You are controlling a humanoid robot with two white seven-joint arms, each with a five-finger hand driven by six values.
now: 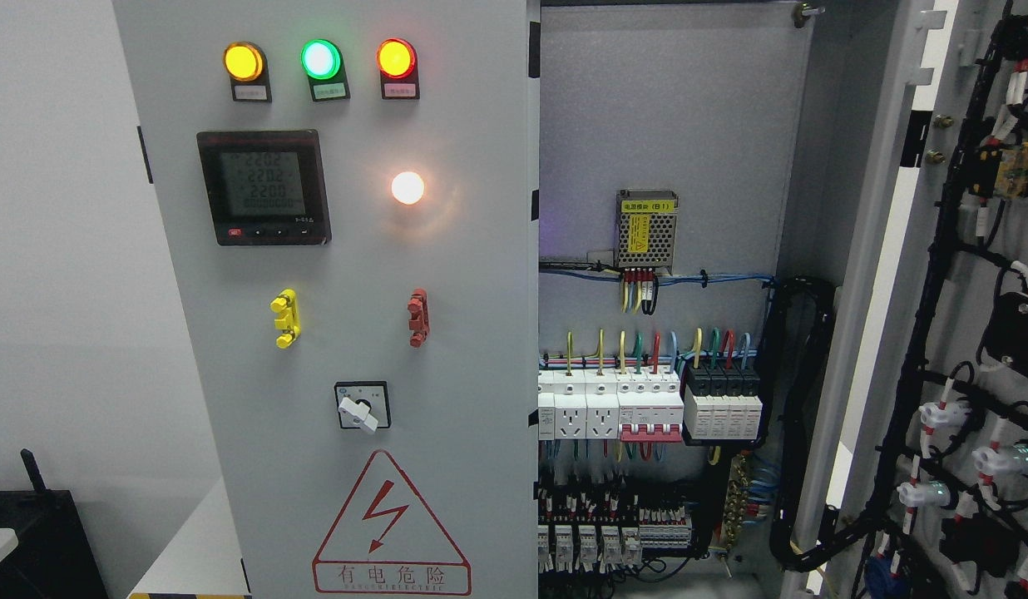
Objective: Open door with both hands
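left door [348, 333]: you see it shut, grey, upright, carrying lamps, meter, switch, red hazard triangle | right door [963, 333]: you see it swung wide open at the right edge, inner wiring facing you

Grey door [472, 333] — yellow, green, perhaps orange-red lamps [320, 59]

Close, head-on toward cabinet [356, 333]

**Cabinet: left door shut, right door open**

The left door [339, 333] is closed and carries yellow, green and red lamps [320, 59], a meter [263, 186], a lit white lamp [407, 188], a rotary switch [362, 406] and a warning triangle [390, 528]. The right door [963, 333] stands open at the right edge, exposing breakers [647, 408] and a power supply [646, 230].
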